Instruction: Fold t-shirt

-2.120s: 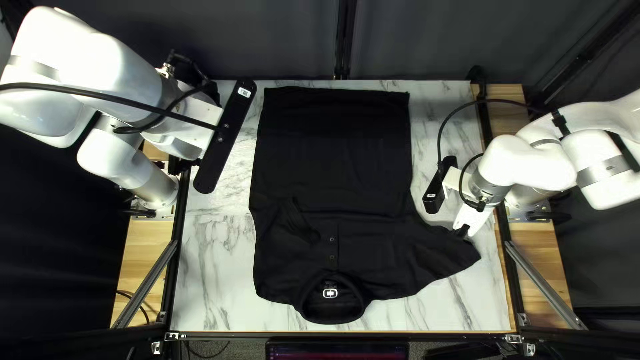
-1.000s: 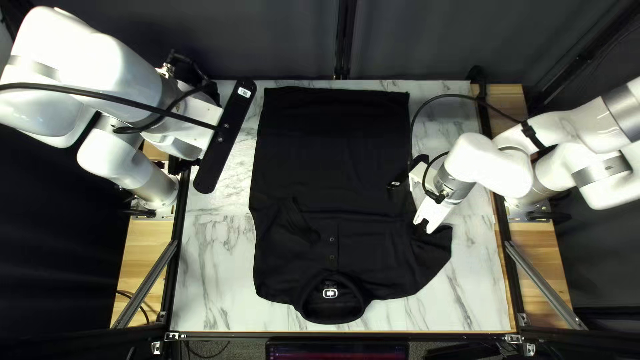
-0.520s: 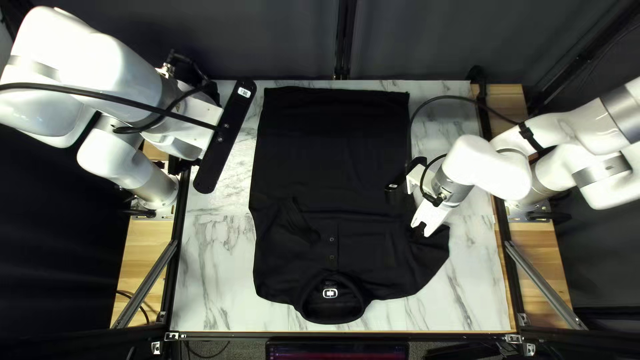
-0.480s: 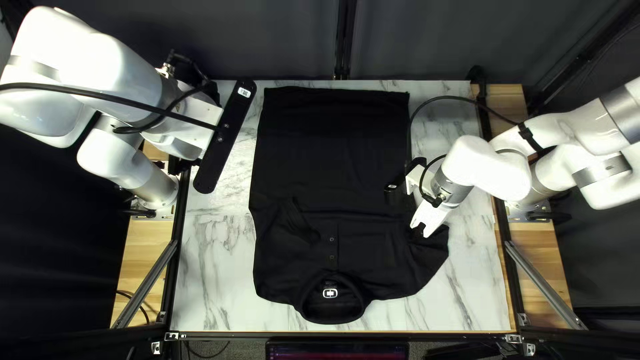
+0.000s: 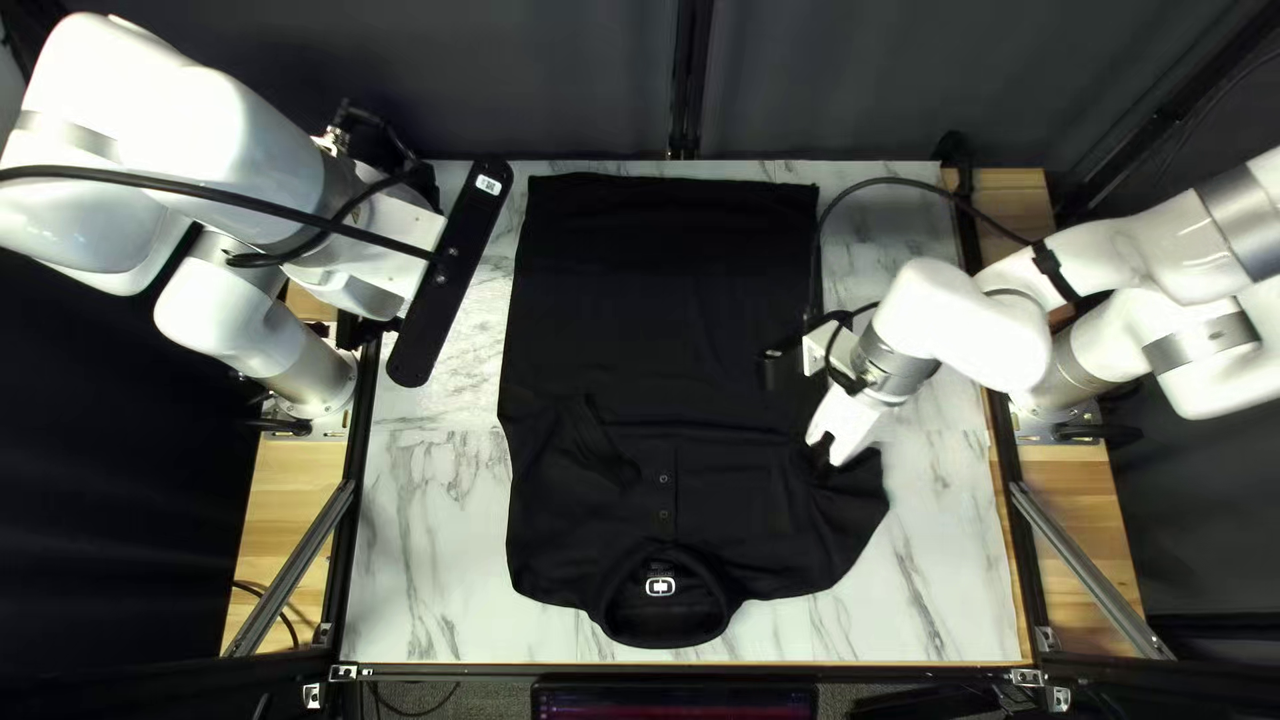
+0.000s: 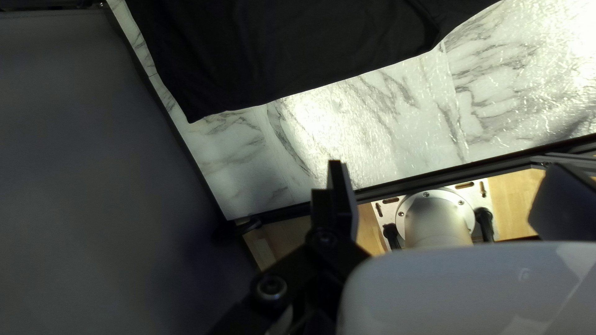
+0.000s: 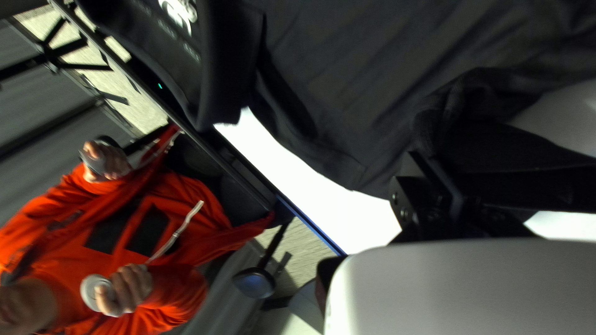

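Note:
A black polo shirt (image 5: 660,330) lies flat on the marble table (image 5: 430,520), collar toward the near edge. My right gripper (image 5: 822,455) is shut on the shirt's right sleeve (image 5: 855,500) at the edge of the shirt's body; the sleeve bunches under it. In the right wrist view the black cloth (image 7: 372,56) is pinched and gathered in the right gripper (image 7: 447,144). My left gripper (image 6: 447,177) hangs shut and empty over the table's far left corner, away from the shirt's hem (image 6: 279,46). The left sleeve looks folded in over the chest.
Bare marble lies left and right of the shirt. Wooden side boards (image 5: 285,520) and metal frame rails (image 5: 1080,570) flank the table. A person in an orange top (image 7: 93,223) stands beyond the near edge, holding hand controllers.
My right gripper has carried the sleeve leftward toward the shirt's body, so the sleeve sticks out less. The left arm has stayed still.

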Motion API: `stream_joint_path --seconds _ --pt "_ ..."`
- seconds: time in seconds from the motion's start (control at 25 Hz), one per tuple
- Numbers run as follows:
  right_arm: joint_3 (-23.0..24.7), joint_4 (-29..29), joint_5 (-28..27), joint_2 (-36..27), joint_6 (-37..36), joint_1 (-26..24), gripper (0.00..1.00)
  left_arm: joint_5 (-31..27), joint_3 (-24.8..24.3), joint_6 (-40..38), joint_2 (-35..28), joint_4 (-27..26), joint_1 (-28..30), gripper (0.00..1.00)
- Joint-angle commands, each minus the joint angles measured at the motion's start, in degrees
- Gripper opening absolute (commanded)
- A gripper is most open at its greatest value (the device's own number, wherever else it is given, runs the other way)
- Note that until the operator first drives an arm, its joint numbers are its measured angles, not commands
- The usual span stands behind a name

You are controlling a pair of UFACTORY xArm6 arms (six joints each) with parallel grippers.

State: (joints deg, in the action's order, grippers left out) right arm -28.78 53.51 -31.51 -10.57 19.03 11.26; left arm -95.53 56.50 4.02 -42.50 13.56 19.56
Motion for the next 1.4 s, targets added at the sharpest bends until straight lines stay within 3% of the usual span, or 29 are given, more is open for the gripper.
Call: stream_joint_path --seconds 0.04,0.48,0.68,0.72,0.76,0.92,1.12,1.28,1.4 --pt "-0.18 0.15 1.58 0.60 1.77 -0.01 0.00 0.00 0.00 0.00 0.00 0.00 0.00 1.00" --pt "-0.89 -3.48 13.21 5.39 11.89 5.16 0.00 0.00 0.00 0.00 0.00 0.00 0.00 1.00" --pt "-2.01 -4.25 14.89 7.13 14.29 5.21 0.00 0.00 0.00 0.00 0.00 0.00 0.00 1.00" --pt "-2.48 -4.56 14.87 7.53 14.74 5.25 0.15 0.00 0.00 0.00 0.00 0.00 0.00 1.00" --pt "-3.08 -5.31 14.78 8.00 15.69 5.35 1.00 0.00 0.00 0.00 0.00 0.00 0.00 1.00" --pt "-3.14 -9.99 13.62 7.03 20.00 5.40 1.00 0.00 0.00 0.00 0.00 0.00 0.00 1.00" --pt "1.70 -21.81 10.20 -1.70 29.21 4.74 1.00 0.00 0.00 0.00 0.00 0.00 0.00 1.00" --pt "7.89 -29.02 5.20 -12.78 33.29 5.49 1.00 0.00 0.00 0.00 0.00 0.00 0.00 1.00" --pt "12.73 -30.87 0.74 -22.09 31.99 6.72 1.00 0.00 0.00 0.00 0.00 0.00 0.00 1.00"
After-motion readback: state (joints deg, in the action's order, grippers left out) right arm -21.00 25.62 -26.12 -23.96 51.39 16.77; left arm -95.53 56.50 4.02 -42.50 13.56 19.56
